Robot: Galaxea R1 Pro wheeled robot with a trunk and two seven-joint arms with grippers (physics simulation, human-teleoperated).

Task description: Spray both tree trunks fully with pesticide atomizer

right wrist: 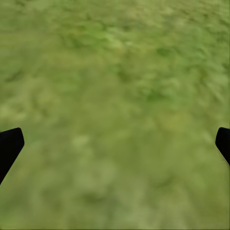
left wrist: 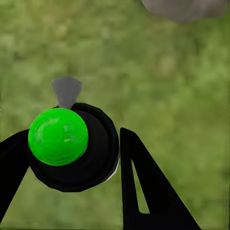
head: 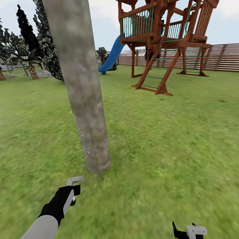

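A thick pale grey-beige tree trunk (head: 85, 100) rises from the grass right in front of me, with a few pale specks low on its left side. Its base also shows as a grey shape (left wrist: 184, 8) in the left wrist view. My left gripper (head: 71, 196) hovers just short of the trunk's foot, shut on the pesticide atomizer (head: 74, 181), whose grey trigger head points toward the trunk. The left wrist view has the dark round bottle (left wrist: 96, 158) with a bright green disc between the black fingers (left wrist: 143, 191). My right gripper (head: 189, 231) is low at the right, open over bare grass (right wrist: 115, 96).
A second tree with dark jagged foliage (head: 48, 49) stands behind to the left, near palm-like plants (head: 32, 71). A red-brown wooden playset (head: 165, 42) with a blue slide (head: 112, 56) stands at the back right before a slat fence (head: 222, 57). Lawn surrounds the trunk.
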